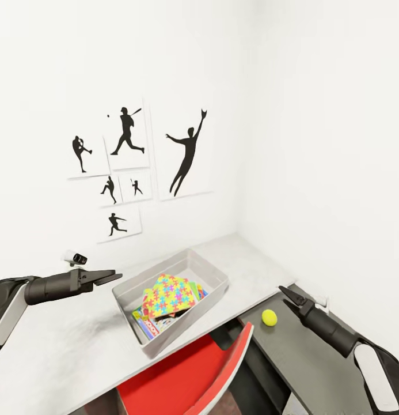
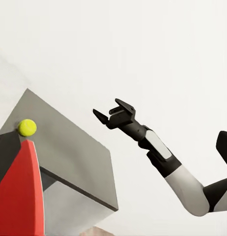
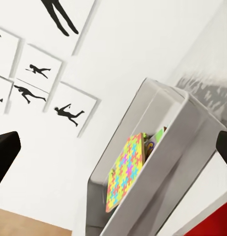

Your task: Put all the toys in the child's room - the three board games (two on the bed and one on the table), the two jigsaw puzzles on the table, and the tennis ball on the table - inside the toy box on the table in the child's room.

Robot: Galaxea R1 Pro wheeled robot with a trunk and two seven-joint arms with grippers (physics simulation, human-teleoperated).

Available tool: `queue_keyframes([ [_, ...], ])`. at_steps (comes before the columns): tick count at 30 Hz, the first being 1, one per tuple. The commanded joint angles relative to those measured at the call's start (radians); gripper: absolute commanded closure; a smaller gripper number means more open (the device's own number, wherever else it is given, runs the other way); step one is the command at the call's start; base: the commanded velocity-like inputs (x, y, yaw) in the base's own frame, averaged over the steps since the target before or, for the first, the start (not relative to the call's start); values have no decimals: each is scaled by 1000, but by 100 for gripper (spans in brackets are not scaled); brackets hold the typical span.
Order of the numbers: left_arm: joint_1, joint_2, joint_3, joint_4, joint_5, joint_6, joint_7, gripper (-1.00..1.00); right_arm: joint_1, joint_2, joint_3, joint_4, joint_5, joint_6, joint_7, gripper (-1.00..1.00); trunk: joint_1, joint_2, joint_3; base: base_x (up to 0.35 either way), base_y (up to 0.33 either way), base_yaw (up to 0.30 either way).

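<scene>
Fetching the tennis ball [image 1: 269, 317] looks like the step in hand, since the toy box [image 1: 217, 275] on the pale worktop [image 1: 61, 351] already carries a jigsaw puzzle [image 1: 168, 295] lying on top of several colourful game boxes [image 1: 146, 326]. The ball is not on that worktop: it rests on the lower dark grey side unit [image 1: 291, 351], near its front edge, just beyond the back of a red chair [image 1: 222, 369].

The right gripper [image 1: 290, 300] hangs above the dark unit, near the ball and a little higher, its fingers parted wide and holding nothing; the left wrist view shows the same two fingers spread, with the ball [image 2: 27, 128] well apart from them. The left gripper [image 1: 107, 277] hovers over the pale worktop, just beside the box's near-left wall. Its fingers are spread wide apart and hold nothing.

To do this well, I would bring the right fingers down around the ball from above, centred on it, one on each side, so it cannot roll off toward the chair or the unit's edge. A round, light ball will likely squirt out of an off-centre pinch, so close gently and evenly. Then lift clear of the chair back before carrying it across to the box, and release low over the puzzle so it does not bounce out over the sloping walls.
</scene>
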Motion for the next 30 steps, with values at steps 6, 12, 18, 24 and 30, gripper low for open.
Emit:
queue_keyframes([
  [6, 0, 3, 1, 0, 3, 9, -1, -100, -1, 0, 0, 1, -1, 5, 1, -100, 1, -2, 7, -1, 0, -190],
  [12, 0, 7, 15, 0, 3, 10, -13, -100, -1, 0, -1, 2, -2, 5, 0, -100, 1, -2, 15, 0, 0, -194],
  [18, 1, 8, 19, 1, -7, 8, -115, -100, -1, 0, -1, 3, -4, 5, 0, -100, 1, -2, 24, 0, 0, -195],
  [24, 1, 9, 19, 1, -11, 7, -149, -100, -1, 0, -1, 3, -4, 5, 0, -100, 1, -2, 32, 0, 0, -196],
  [30, 1, 7, 18, 1, -13, 3, -152, -100, -1, 0, -1, 4, -5, 5, 0, -100, 1, -2, 40, 0, 0, -199],
])
